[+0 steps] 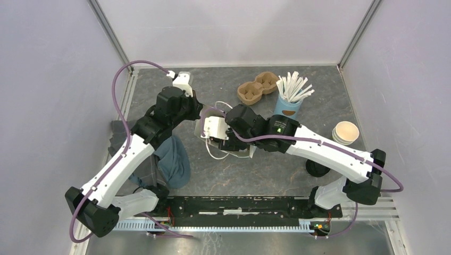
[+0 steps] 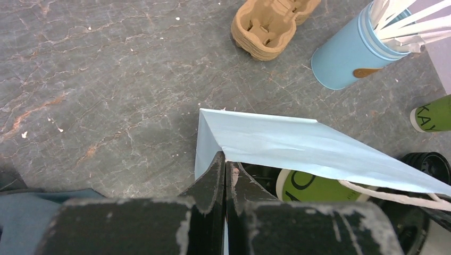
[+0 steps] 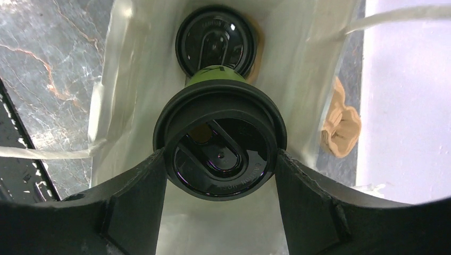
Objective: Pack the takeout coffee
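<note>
Grey stone table [image 1: 266, 175] lies under both arms. The left claw [image 2: 226, 169] is pinched tight on the rim of the blue bag [image 2: 276, 141] and holds it up. The right claw [image 3: 219, 159] squeezes the takeout coffee [image 3: 220, 143] by its black lid, and the cup hangs between the bag's walls. Another lidded cup [image 3: 215, 42] sits deeper in the bag. The step looks like lowering the coffee in. Next, it likely needs to go down beside that cup, stay upright, then be let go.
</note>
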